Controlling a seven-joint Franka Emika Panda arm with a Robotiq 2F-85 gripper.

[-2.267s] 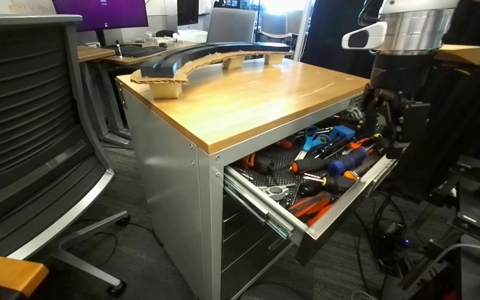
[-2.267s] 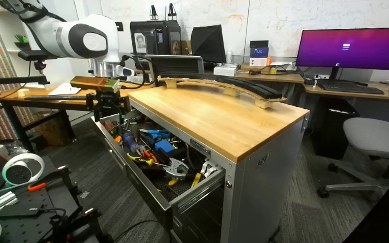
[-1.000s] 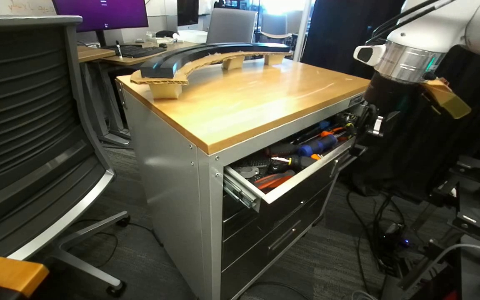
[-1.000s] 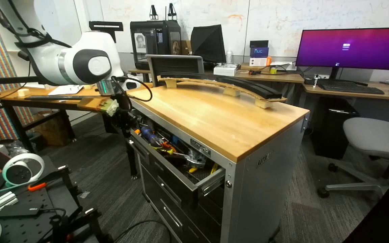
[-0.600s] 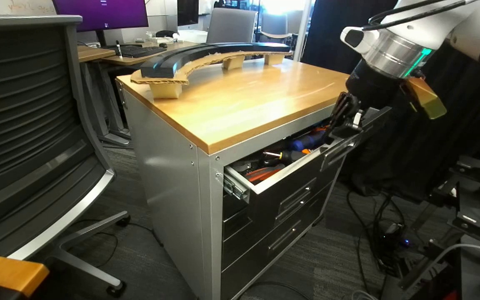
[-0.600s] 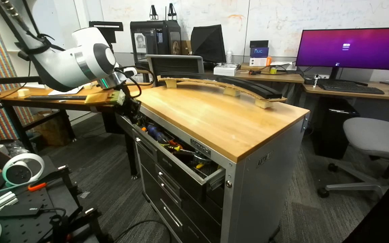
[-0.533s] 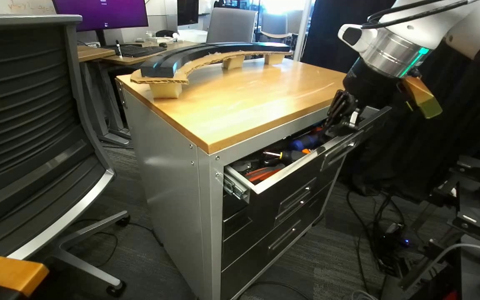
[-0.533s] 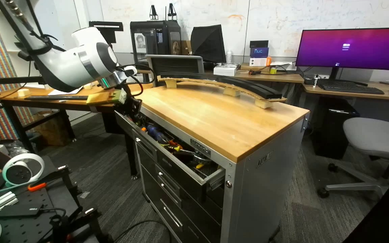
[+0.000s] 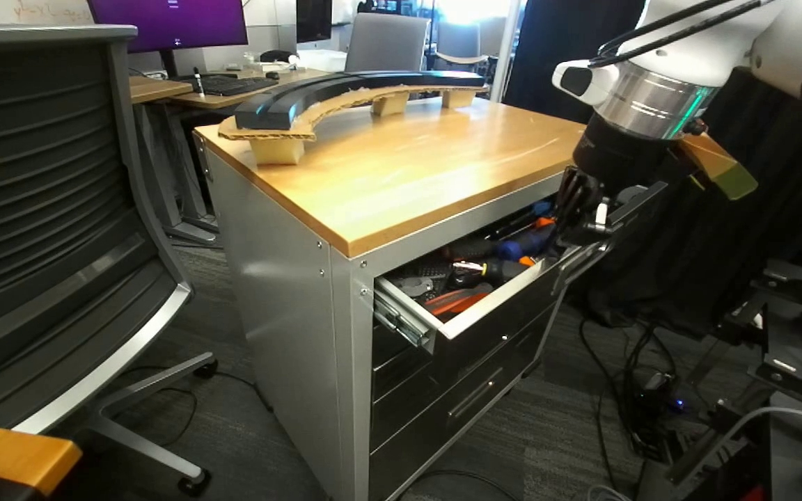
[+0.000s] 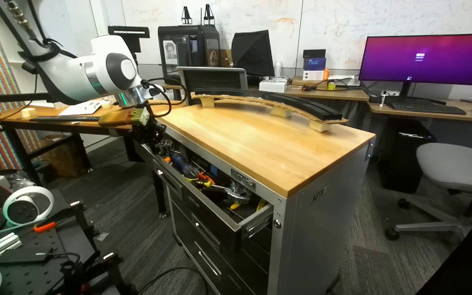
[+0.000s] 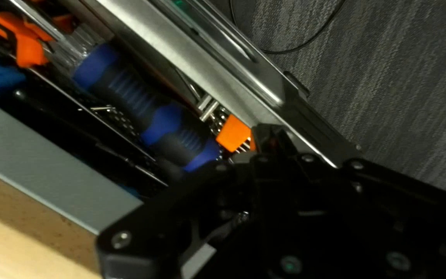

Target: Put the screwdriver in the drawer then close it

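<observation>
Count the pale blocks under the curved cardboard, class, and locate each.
3, all under the cardboard in an exterior view: a near block at its near end, a middle block, a far block towards its far end. More may hide behind.

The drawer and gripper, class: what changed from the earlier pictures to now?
The drawer slid inward, then slightly back out, staying partly open. The gripper moved likewise and now tilts; any grasp or release is unclear. The cabinet and dark-backed chair stayed put.
</observation>
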